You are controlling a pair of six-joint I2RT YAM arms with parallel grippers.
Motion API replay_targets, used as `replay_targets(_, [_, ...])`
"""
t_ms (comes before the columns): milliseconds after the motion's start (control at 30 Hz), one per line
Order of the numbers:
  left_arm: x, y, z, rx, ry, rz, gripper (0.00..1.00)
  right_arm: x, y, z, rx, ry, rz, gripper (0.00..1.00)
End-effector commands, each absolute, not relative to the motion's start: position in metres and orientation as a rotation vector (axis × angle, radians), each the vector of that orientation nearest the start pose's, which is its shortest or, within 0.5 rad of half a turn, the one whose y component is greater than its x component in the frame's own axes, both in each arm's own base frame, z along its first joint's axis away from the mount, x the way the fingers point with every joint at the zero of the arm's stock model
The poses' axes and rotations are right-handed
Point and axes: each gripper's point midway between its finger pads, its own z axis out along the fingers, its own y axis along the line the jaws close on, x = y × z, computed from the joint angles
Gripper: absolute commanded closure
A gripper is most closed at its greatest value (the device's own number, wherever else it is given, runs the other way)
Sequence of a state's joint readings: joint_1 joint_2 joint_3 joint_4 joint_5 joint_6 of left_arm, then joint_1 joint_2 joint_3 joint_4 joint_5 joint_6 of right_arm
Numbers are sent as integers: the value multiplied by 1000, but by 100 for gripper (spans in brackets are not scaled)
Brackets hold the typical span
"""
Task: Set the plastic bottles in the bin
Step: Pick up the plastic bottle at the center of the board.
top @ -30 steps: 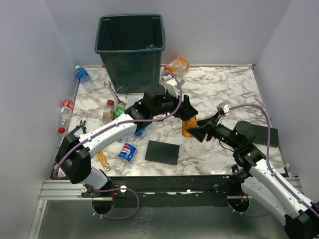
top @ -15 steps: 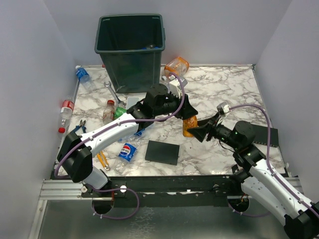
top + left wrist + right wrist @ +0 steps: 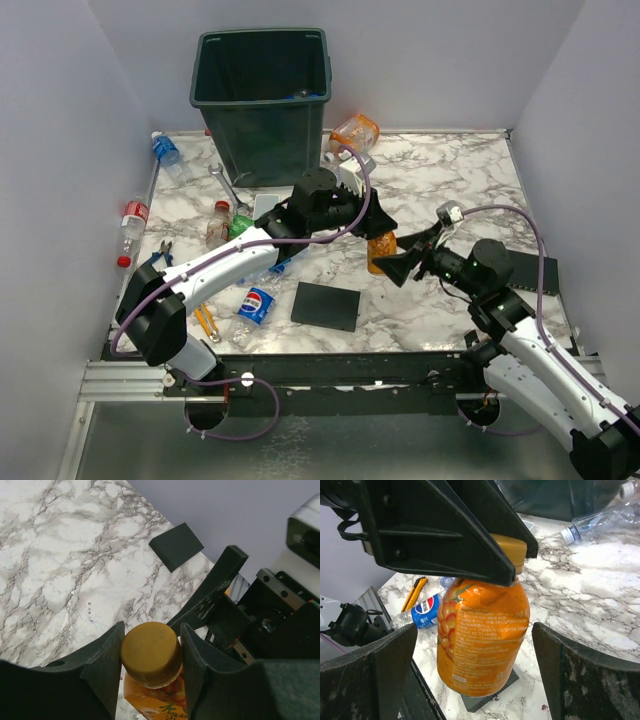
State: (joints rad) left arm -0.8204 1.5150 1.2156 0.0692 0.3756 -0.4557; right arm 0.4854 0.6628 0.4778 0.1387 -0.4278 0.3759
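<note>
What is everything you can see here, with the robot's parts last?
Bin: one, dark green, back left.
Orange bottle: one, orange label, tan cap, centre.
Other bottles: at least five, clear, mostly left side.
Wrench: one, silver, by the bin's base.
Pliers: one, blue-handled, left edge.
Cutter: one, yellow, near left.
Black plates: two, near centre and right.
Table: one, white marble, underneath.
Left gripper: one, black, shut on the orange bottle's cap.
Right gripper: one, black, open, facing that bottle.

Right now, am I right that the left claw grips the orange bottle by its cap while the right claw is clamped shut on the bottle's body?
Not quite. The right claw is open: in the right wrist view its fingers stand clear on either side of the orange bottle. The left claw does grip it by its cap.
</note>
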Motion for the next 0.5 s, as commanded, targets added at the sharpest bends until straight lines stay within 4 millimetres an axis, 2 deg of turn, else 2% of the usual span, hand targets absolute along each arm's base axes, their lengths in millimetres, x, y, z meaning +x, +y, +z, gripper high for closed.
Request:
replay_targets(0, [259, -402, 315, 610, 1728, -1285, 100, 217, 215, 239, -404, 1684, 1024, 0])
replay_targets(67, [255, -402, 324, 608, 1695, -1318, 100, 219, 217, 239, -400, 1684, 1037, 0])
replay_targets(133, [250, -402, 331, 604, 1670, -1348, 100, 219, 221, 240, -412, 1675, 1059, 6])
replay_targets(200, [248, -401, 336, 597, 1657, -1368, 100, 221, 225, 242, -426, 1665, 1075, 19])
replay_targets(267, [246, -402, 337, 594, 1658, -1385, 100, 223, 227, 244, -427, 1650, 1076, 37])
replay_targets(333, [246, -402, 335, 584, 1676, -1394, 72, 224, 225, 247, -423, 1624, 1062, 50])
replay_targets(400, [244, -402, 332, 585, 1692, -1404, 50, 225, 223, 250, -426, 1601, 1041, 57])
replay_targets(467, [244, -403, 327, 583, 1713, -1407, 42, 226, 221, 252, -433, 1592, 1022, 62])
